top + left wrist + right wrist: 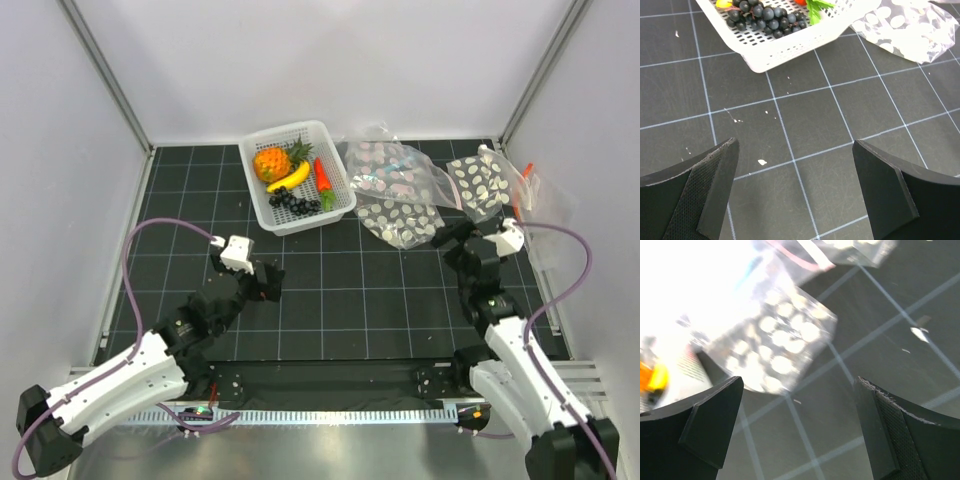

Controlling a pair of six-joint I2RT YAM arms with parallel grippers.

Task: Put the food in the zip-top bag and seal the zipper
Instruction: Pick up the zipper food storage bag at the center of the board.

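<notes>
Blk grid table (350,300) w/ white basket (312,218), dotted bags (400,205) on it.

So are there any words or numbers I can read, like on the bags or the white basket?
No text here can be read.
bags: only pale round dots, no words.
white basket: plain, no label showing.
small dark marks on something pale in the right wrist view: maybe print, but too blurred to read.
</notes>
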